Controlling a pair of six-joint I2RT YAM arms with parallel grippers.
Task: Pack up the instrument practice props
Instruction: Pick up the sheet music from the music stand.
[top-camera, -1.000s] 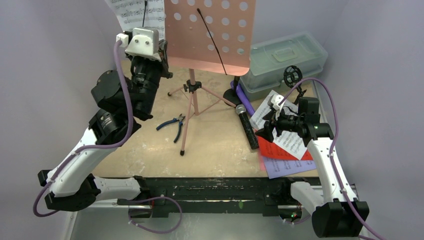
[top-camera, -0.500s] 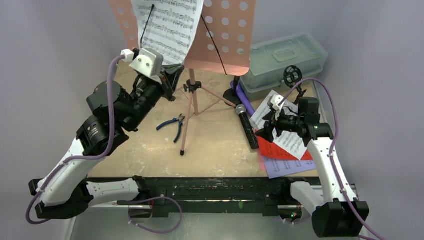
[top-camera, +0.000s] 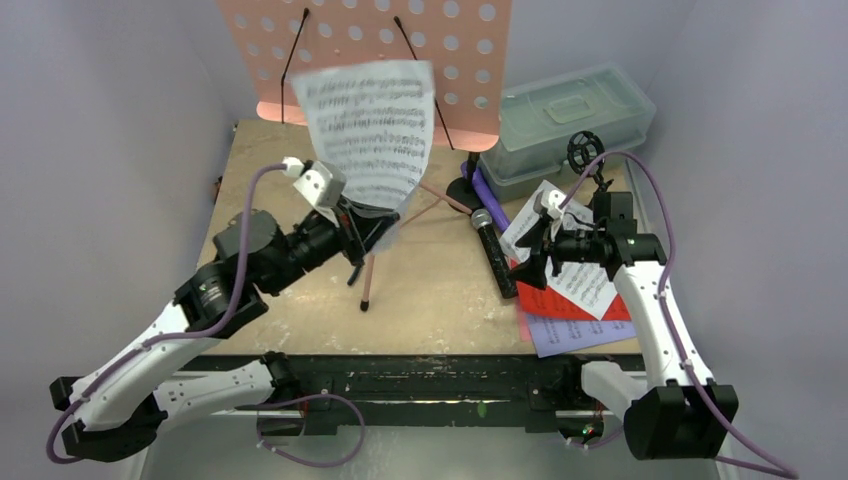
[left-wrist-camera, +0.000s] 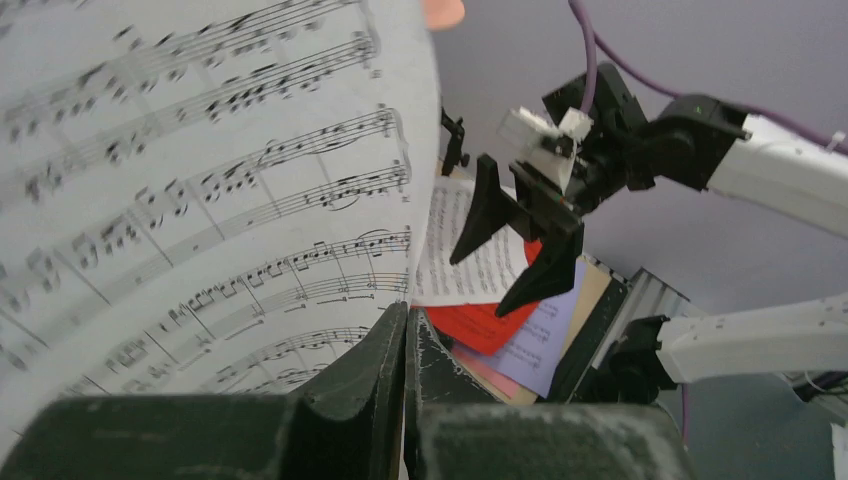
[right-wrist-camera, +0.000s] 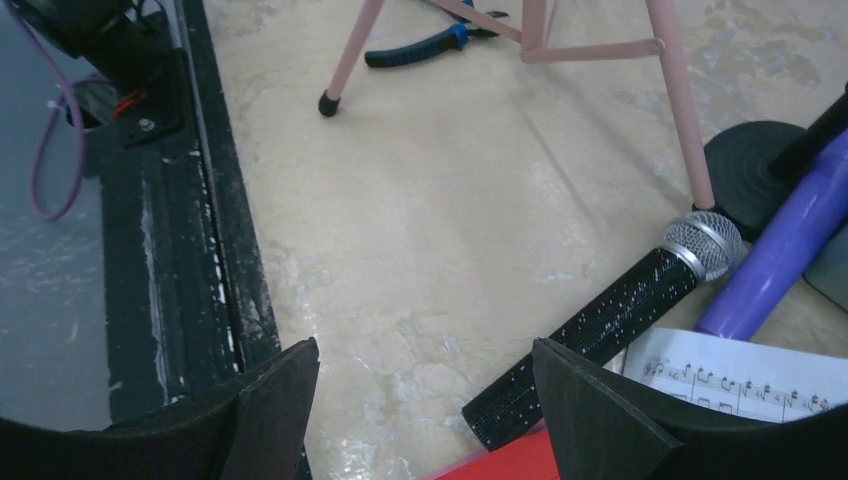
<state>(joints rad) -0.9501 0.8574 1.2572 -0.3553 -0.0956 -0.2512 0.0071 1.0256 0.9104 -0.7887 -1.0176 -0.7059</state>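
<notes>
Thin matt paper sheet; black mic has metal-mesh head.

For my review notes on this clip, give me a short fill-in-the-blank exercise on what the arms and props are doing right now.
1. The left claw is shut on a ____ music sheet.
2. The right claw is ____, holding nothing.
3. The black mic lying on the table has a ____ head.
Missing words: white; open; silver.
</notes>
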